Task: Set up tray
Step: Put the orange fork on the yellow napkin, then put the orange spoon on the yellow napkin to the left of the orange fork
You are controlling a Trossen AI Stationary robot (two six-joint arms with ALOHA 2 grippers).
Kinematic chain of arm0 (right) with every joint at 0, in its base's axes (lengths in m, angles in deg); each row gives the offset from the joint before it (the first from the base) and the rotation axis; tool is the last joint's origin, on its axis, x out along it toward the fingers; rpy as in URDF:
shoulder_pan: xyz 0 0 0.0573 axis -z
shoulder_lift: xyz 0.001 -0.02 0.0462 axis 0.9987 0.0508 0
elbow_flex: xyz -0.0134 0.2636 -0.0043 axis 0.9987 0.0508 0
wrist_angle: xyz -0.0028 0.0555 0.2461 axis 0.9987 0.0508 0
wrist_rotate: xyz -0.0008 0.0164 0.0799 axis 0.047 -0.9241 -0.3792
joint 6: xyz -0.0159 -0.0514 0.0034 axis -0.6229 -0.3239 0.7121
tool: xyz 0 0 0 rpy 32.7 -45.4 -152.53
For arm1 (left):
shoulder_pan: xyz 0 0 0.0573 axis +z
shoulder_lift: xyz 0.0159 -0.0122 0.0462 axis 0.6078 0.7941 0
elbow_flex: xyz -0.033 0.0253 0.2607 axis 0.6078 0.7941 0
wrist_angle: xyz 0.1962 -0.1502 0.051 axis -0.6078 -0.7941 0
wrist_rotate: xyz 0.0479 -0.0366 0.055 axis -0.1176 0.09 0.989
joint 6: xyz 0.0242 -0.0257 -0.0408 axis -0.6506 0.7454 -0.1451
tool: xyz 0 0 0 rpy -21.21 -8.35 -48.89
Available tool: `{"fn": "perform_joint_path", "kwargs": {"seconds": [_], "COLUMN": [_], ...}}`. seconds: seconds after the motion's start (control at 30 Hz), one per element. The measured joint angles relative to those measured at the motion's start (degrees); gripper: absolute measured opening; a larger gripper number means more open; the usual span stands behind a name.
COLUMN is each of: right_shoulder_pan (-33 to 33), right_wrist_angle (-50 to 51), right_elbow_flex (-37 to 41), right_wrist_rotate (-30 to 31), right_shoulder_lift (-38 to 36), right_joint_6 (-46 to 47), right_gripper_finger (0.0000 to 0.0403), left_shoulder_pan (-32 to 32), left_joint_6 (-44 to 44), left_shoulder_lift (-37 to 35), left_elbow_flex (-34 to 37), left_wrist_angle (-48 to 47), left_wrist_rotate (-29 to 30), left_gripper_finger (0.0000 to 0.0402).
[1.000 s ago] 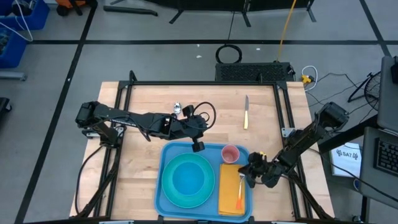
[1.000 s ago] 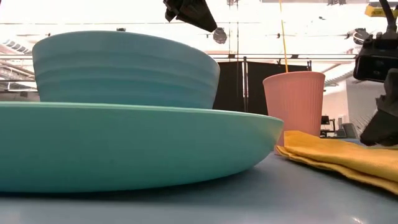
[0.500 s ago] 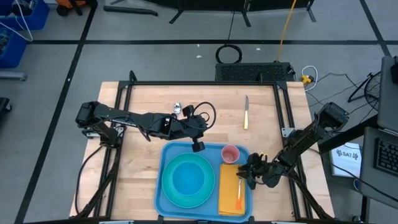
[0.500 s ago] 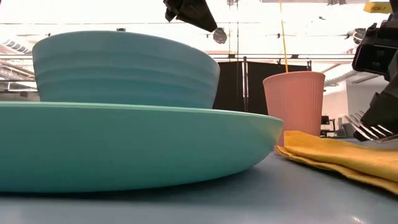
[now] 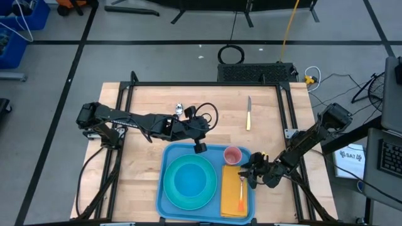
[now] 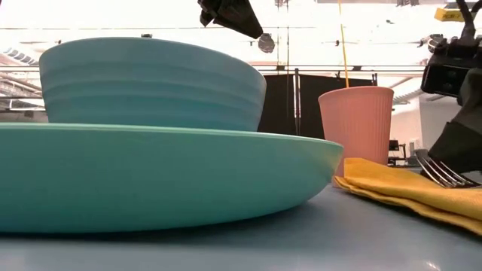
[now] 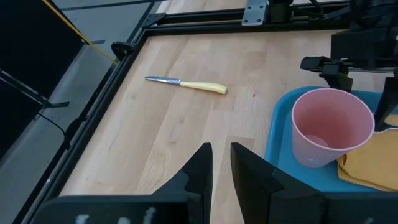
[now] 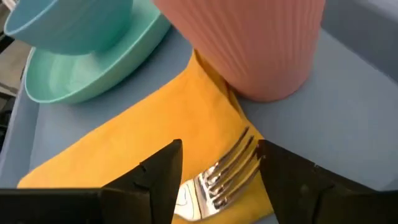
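Note:
The blue tray [image 5: 168, 156] lies at the table's near middle. On it stand a turquoise plate [image 5: 173, 196] with a bowl [image 5: 188, 179], a pink cup [image 5: 233, 155] and an orange-yellow napkin [image 5: 230, 196]. A fork [image 8: 227, 168] with an orange handle [image 5: 241, 201] lies along the napkin. My right gripper [image 8: 219, 149] is open at the napkin's far right, one finger on each side of the fork's tines without touching them. My left gripper [image 5: 200, 148] hangs above the tray's far rim; a narrow gap [image 7: 221, 155] shows between its fingers, with nothing in it.
A knife [image 5: 249, 113] with a pale handle lies on the bare wood beyond the cup, toward the far right. A small shiny object [image 5: 179, 110] sits by the left arm. Black frame rails [image 5: 289, 119] run along the table's edges.
My right gripper has opened and let go of the fork. The tines have come into the low view and sunk onto the napkin. The gripper has stayed in place.

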Motion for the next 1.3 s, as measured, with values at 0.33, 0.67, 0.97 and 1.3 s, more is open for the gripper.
{"fn": "perform_joint_path", "kwargs": {"seconds": [0.33, 0.67, 0.97, 1.3], "right_shoulder_pan": [2.2, 2.7, 5.9, 14.7], "right_wrist_angle": [0.2, 4.1, 8.9, -7.6], "right_elbow_flex": [0.0, 0.0, 0.0, 0.0], "right_wrist_rotate": [0.4, 7.6, 19.2, 21.4], "right_shoulder_lift": [-7.1, -23.3, -36.1, -42.7], "right_joint_6": [-7.4, -22.7, -39.9, -71.0], "right_gripper_finger": [0.0197, 0.0196, 0.0196, 0.0196], "left_shoulder_pan": [0.0, -0.9, -2.3, -1.7], "left_joint_6": [0.0, -1.4, -3.4, 3.0], "left_shoulder_lift": [0.0, -1.4, -3.3, -8.9], "left_elbow_flex": [0.0, 0.1, 0.0, 5.1], "left_wrist_angle": [0.4, 1.5, 2.3, -3.9], "left_wrist_rotate": [0.0, -0.2, 0.3, 5.1], "left_gripper_finger": [0.0063, 0.0063, 0.0062, 0.0062]}}
